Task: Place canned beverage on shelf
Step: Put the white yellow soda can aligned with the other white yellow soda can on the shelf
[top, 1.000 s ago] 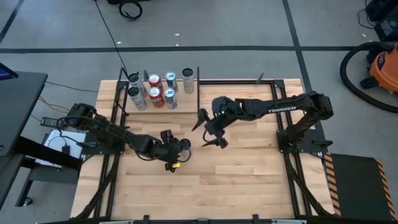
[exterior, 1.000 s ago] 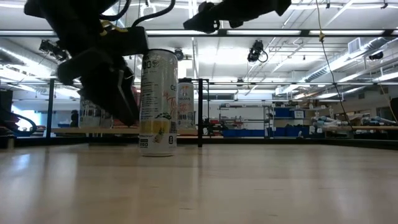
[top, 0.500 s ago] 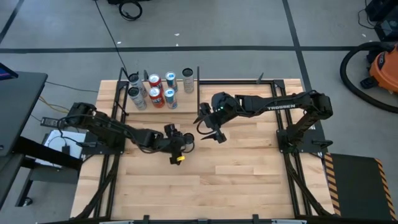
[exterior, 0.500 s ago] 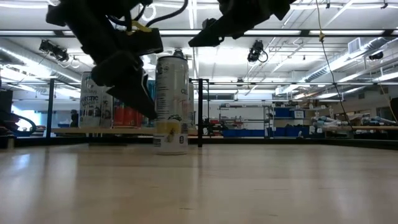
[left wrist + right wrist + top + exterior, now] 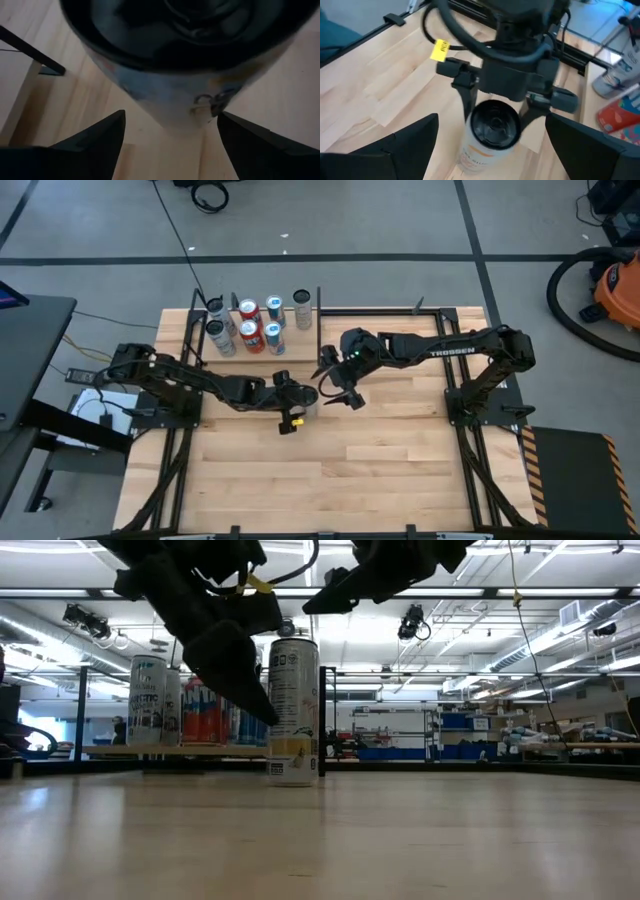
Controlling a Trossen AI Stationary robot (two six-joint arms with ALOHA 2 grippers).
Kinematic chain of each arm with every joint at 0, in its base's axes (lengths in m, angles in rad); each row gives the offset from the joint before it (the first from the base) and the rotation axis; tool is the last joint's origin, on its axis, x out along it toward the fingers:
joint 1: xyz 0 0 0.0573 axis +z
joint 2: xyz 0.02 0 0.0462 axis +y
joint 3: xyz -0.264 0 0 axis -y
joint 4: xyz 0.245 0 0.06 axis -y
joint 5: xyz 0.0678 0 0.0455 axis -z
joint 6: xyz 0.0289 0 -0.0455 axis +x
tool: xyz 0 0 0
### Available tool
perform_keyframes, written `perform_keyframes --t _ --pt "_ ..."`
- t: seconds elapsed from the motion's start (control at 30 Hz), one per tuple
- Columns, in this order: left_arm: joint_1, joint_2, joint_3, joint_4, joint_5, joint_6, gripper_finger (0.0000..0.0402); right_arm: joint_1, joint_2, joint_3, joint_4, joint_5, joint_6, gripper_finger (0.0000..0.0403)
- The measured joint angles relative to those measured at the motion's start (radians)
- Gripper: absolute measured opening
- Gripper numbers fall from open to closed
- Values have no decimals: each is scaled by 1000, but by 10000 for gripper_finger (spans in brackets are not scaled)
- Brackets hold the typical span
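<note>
High view: shelf [image 5: 290, 352] holds seven cans [image 5: 250, 332] upright.

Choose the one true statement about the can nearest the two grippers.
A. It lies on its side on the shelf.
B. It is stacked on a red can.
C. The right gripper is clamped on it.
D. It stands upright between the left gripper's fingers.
D: the can stands upright on the tabletop, with the left gripper closed around it, while the right gripper hangs open beside it.
</note>
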Motion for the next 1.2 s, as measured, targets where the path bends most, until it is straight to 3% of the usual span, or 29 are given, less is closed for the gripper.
perform_keyframes --t 0.27,0.6,1.07,1.2 --pt "-8 -38 12 -8 1 -2 316 -5 -1 -45 51 -39 -48 378" --pt "-13 -42 60 -67 38 -27 316 -26 -1 -62 82 -17 16 378" --pt "47 42 62 92 47 23 316 -26 -1 -62 26 -12 22 378" --pt "57 51 62 153 98 39 316 -26 -1 -62 21 -12 22 378"
